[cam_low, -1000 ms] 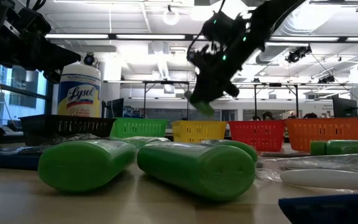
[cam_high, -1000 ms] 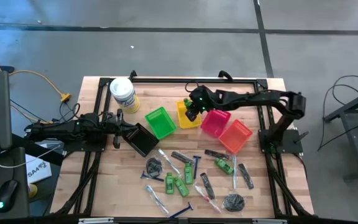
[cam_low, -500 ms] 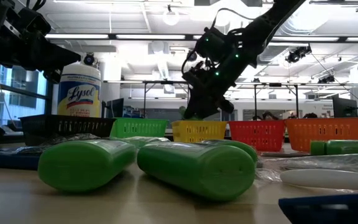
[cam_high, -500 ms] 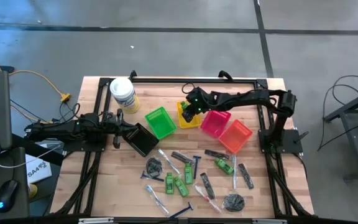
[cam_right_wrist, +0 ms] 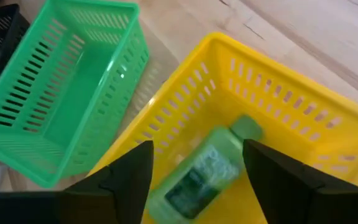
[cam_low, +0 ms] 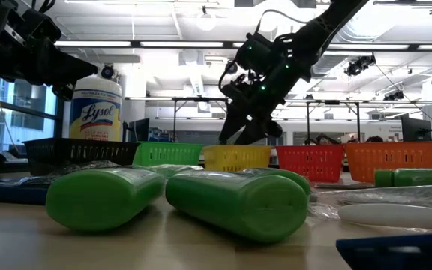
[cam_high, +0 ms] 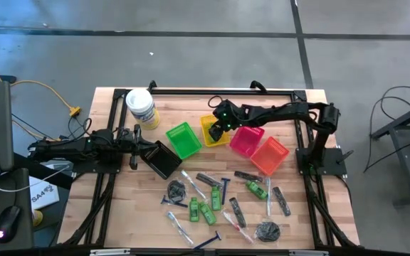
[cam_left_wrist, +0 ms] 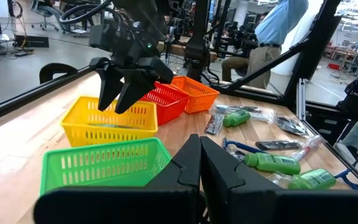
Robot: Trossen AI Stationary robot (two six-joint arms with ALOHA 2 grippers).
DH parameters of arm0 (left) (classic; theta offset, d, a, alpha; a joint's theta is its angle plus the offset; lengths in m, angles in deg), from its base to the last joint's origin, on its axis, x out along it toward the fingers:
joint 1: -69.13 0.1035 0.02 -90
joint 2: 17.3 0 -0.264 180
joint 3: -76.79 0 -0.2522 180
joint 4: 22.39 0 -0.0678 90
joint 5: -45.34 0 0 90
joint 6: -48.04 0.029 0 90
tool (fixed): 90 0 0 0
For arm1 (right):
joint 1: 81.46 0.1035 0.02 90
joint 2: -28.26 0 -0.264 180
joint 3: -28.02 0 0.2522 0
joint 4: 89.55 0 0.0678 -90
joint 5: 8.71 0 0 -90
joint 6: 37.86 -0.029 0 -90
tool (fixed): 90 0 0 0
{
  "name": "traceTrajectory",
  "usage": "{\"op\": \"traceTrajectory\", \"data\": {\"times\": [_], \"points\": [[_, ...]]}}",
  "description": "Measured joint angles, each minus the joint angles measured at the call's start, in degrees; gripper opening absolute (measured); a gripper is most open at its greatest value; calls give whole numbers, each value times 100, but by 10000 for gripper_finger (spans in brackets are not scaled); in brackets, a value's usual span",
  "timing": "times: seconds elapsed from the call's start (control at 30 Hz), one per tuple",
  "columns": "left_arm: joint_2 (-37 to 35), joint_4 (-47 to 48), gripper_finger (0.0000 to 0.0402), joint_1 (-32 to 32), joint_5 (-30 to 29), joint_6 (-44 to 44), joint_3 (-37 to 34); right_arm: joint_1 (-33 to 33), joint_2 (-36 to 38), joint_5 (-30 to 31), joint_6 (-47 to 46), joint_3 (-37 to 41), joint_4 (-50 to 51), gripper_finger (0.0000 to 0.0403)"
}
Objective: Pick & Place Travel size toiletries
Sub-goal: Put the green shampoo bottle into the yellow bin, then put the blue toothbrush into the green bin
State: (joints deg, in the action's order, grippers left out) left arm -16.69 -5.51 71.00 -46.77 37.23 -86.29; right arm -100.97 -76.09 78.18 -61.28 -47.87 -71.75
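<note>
Wooden table [cam_high: 112, 213] on a grey concrete floor; five small baskets in a row across it, toiletries scattered on the near half.

Right gripper [cam_high: 219, 129] sits directly over the yellow basket [cam_high: 214, 138], fingers [cam_right_wrist: 124, 180] spread wide and holding nothing. Directly below it, between the two fingers in the right wrist view, a green mini bottle [cam_right_wrist: 205, 167] lies free on the yellow basket's floor, cap toward the far wall (label side up, text unreadable). Green basket [cam_high: 184, 139] just beside the gripper on one side, red basket [cam_high: 246, 140] just beside it on the other, orange basket [cam_high: 270, 155] beyond the red one.

Left gripper [cam_left_wrist: 199, 167] pressed shut, empty, resting by the black basket [cam_high: 162, 159], well apart from the right gripper.

Remaining toiletries lie away from both grippers: green bottles [cam_high: 206, 210], black combs [cam_high: 280, 200], dark coiled bundles [cam_high: 267, 230], blue-handled razors [cam_high: 208, 242], clear tubes [cam_high: 179, 225].

White tub [cam_high: 140, 107] stands at the table's far edge, near the left arm.
</note>
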Motion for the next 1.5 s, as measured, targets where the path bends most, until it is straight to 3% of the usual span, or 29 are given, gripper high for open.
{"op": "traceTrajectory", "data": {"times": [0.2, 0.33, 0.53, 0.8, 1.07, 1.23, 1.33, 1.5], "points": [[0, 0, 0, -2, 0, 0, 0, -2, 122, 5, 86, 0, -43, 244], [0, 0, 0, -2, -2, 0, 0, 32, 575, -24, 551, 4, -101, 236], [0, 0, 0, 0, 0, -20, 0, 645, 2138, 95, 1504, 196, -883, 209], [0, -2, 0, -1, -2, -4, 0, 2203, 4466, 1644, 2837, 512, -440, 119], [0, -2, 0, -1, -2, -2, 0, 3345, 6634, 2243, 2977, 2125, -422, 12], [0, -2, 0, 0, -7, -2, 0, 3684, 8061, 1466, 3033, 3662, -1179, 8], [0, -4, 0, -1, -13, -2, 0, 3773, 8911, 1703, 3049, 4555, -1698, 4], [0, -5, 0, 0, -16, -2, 0, 3766, 9677, 1759, 3082, 5469, -2047, 3]]}}
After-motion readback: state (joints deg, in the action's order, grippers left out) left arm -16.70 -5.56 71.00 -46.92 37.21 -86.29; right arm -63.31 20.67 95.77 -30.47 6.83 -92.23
